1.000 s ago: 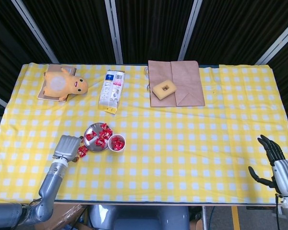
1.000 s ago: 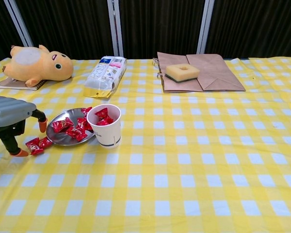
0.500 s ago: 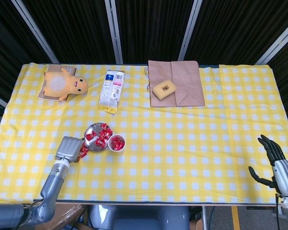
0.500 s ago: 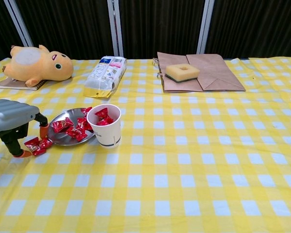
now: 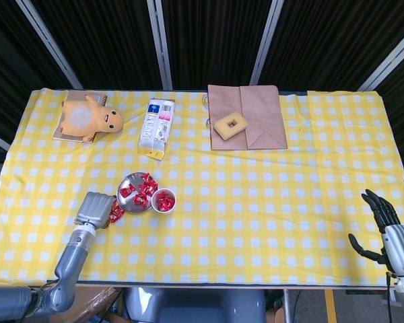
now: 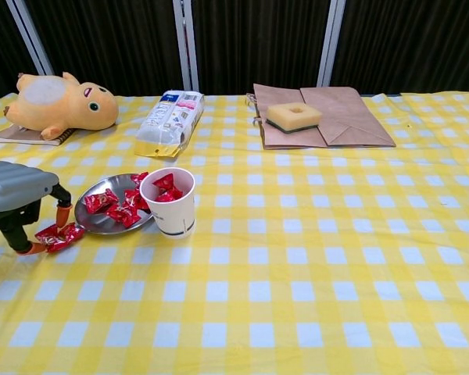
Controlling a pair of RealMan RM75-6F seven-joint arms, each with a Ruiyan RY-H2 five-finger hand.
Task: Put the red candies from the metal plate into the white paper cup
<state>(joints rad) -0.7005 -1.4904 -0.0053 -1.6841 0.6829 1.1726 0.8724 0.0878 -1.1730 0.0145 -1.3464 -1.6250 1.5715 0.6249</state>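
We see the left hand (image 6: 19,205) with a ridged grey metal back, dark fingers (image 6: 14,234) and orange fingertips. Its forearm (image 5: 73,252) is a round silver-grey tube with a lighter ring at the wrist. The right hand (image 5: 384,229) has black fingers on a light grey wrist, and a thin cable goes down under it.
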